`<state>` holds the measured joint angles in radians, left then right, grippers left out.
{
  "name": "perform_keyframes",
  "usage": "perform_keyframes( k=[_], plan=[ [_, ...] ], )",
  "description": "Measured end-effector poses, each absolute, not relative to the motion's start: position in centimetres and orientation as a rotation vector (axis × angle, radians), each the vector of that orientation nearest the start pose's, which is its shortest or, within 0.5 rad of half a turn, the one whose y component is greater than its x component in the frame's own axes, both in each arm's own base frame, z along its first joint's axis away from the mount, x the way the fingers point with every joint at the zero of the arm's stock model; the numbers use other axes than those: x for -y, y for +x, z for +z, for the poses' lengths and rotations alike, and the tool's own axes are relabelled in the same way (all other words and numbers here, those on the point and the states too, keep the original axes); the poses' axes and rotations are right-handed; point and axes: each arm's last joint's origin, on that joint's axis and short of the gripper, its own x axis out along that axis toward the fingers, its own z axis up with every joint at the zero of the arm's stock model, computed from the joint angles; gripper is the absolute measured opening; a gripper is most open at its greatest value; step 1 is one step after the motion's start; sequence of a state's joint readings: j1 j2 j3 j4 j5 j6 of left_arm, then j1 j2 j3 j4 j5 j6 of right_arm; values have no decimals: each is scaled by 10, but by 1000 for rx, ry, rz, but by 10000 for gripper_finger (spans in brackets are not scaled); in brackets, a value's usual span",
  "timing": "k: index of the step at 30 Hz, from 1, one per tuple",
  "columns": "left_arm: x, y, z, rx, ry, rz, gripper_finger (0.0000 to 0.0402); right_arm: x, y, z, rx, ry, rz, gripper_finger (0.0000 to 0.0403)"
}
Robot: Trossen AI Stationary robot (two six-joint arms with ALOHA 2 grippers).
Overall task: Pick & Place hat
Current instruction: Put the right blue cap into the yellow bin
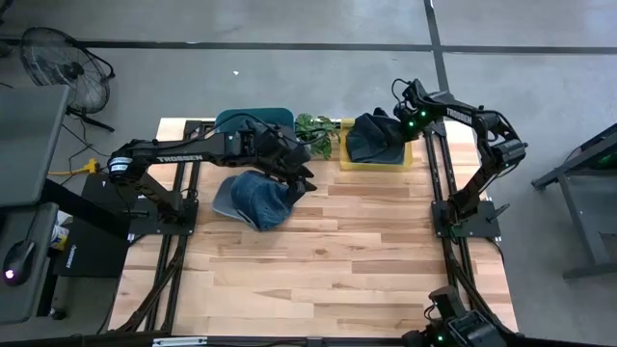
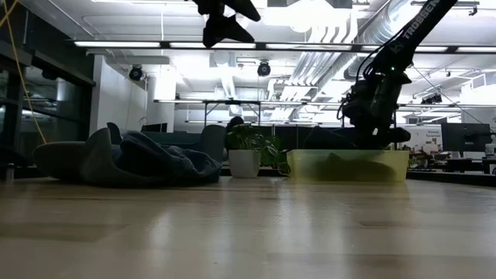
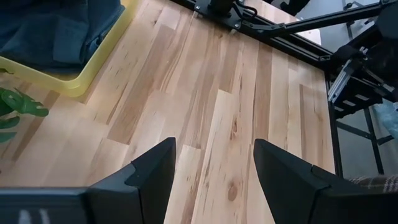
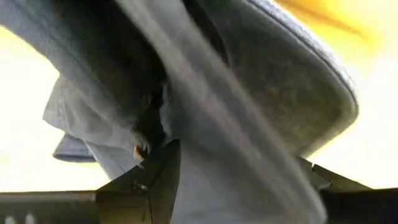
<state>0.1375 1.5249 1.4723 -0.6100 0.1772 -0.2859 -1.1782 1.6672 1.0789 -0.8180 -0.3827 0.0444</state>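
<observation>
A wooden table (image 1: 328,260) seen from above holds a yellow tray (image 1: 374,162) at its far edge. A dark hat (image 1: 371,138) sits in the tray, and the right gripper (image 1: 403,127) reaches down into it. In the right wrist view grey-blue fabric (image 4: 249,124) fills almost everything and lies between the two dark fingers (image 4: 146,180), but the gripper is opening, not clenched on the hat. The fingertips themselves are buried in cloth and hard to make out.

A small potted plant (image 1: 316,130) stands just beside the tray. Further from the tray on that same side, a blue denim hat (image 1: 258,198) lies on the table, partly covered from above by the left gripper (image 1: 301,178). That gripper hangs above the table with its fingers (image 3: 149,180) spread apart and nothing between them; only bare wood shows in the gap. In the low view the tray's cloudy wall (image 2: 349,165) blurs what is inside.
</observation>
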Motion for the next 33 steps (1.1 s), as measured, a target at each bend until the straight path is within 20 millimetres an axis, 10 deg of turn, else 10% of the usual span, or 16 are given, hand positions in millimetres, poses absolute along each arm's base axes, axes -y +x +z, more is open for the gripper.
perform_keyframes(
  k=[23,33],
  plan=[
    [-40,329,355,-656,-379,58,211,283,146,266,-1154,745,-730,195],
    [-40,329,355,-656,-378,58,211,274,190,274,-1043,520,-648,57]
  ],
)
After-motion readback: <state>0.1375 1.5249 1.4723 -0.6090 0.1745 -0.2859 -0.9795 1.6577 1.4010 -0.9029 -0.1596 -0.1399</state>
